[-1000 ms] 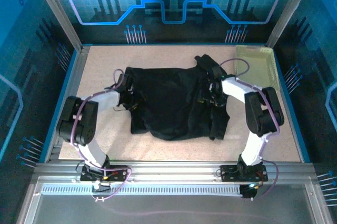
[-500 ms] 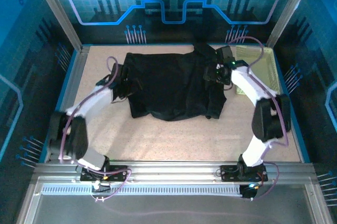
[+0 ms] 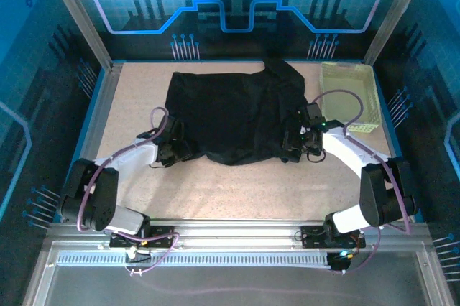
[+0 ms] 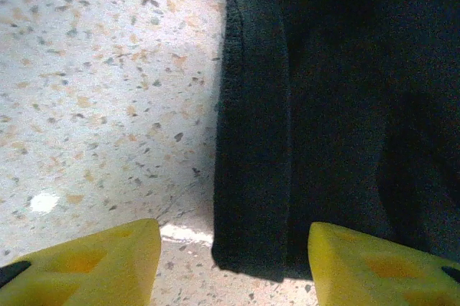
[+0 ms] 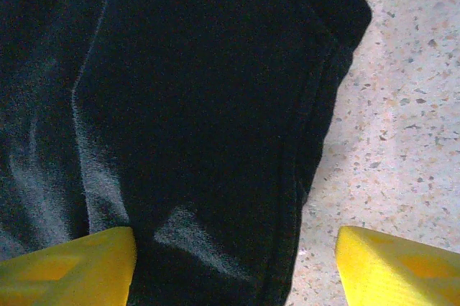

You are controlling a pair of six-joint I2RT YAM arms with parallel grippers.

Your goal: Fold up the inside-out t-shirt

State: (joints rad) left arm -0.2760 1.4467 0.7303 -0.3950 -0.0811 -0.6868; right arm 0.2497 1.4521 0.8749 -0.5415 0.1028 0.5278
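The inside-out t-shirt [image 3: 237, 116] lies spread mostly flat on the far half of the table [image 3: 237, 195], its far right part bunched up close to the pale basket [image 3: 350, 90] in the far right corner. The left gripper [image 3: 175, 152] sits at the shirt's near left corner with its jaws spread wide and nothing in them; in the left wrist view the doubled hem edge ends between the yellow fingertips [image 4: 93, 259]. The right gripper [image 3: 296, 141] sits at the near right corner, also wide apart and empty, with dark cloth under one fingertip and bare table under the other. The cloth looks light, limp and quite unbreakable, so it will sag and crease wherever it is not supported. It will likely drag rather than slide cleanly on the speckled top. The best hold seems to be the two near corners at the hem, pinched through the thicker seam so that both layers come up together
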